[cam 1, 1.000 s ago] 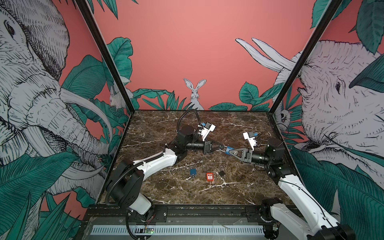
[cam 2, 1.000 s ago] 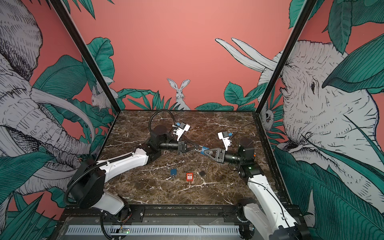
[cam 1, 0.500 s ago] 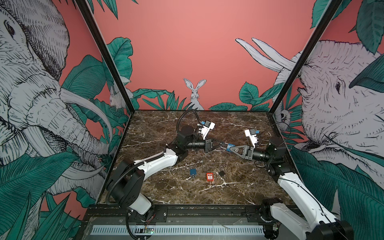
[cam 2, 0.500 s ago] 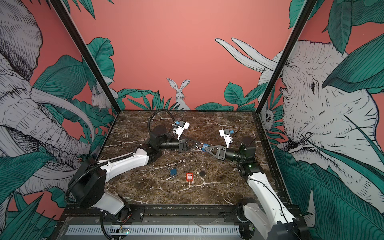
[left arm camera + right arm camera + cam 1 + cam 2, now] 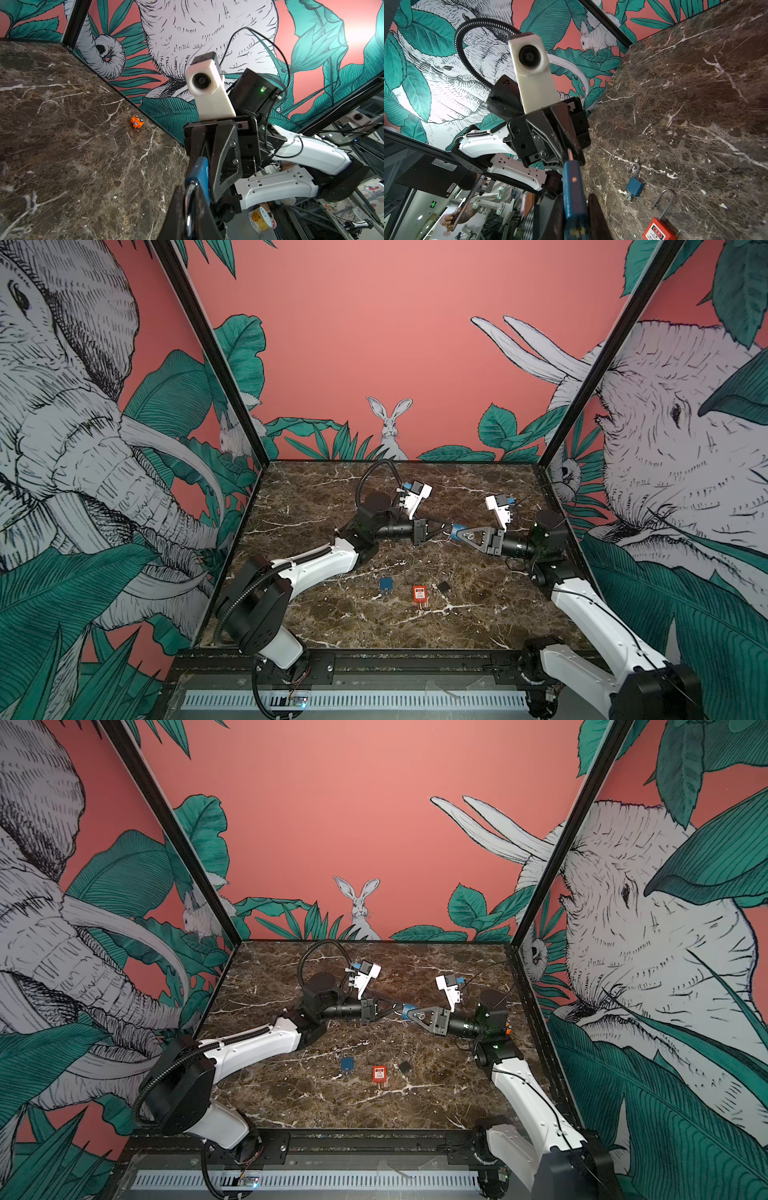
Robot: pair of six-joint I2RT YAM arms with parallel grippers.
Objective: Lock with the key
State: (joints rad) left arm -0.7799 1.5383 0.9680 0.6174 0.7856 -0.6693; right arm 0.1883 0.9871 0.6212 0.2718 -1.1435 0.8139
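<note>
Brown marble tabletop (image 5: 332,497) lies beneath both claws, which we see tip to tip above it. Our right gripper (image 5: 456,531) is clamped on the body of the blue padlock (image 5: 574,193). Our left gripper (image 5: 439,528), directly opposite, is pinched shut on its silver shackle (image 5: 189,199). A red padlock (image 5: 419,593) lies on the marble below them.

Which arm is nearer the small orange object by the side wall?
Right. The right arm is close beside the orange object; the left arm is across the table.
</note>
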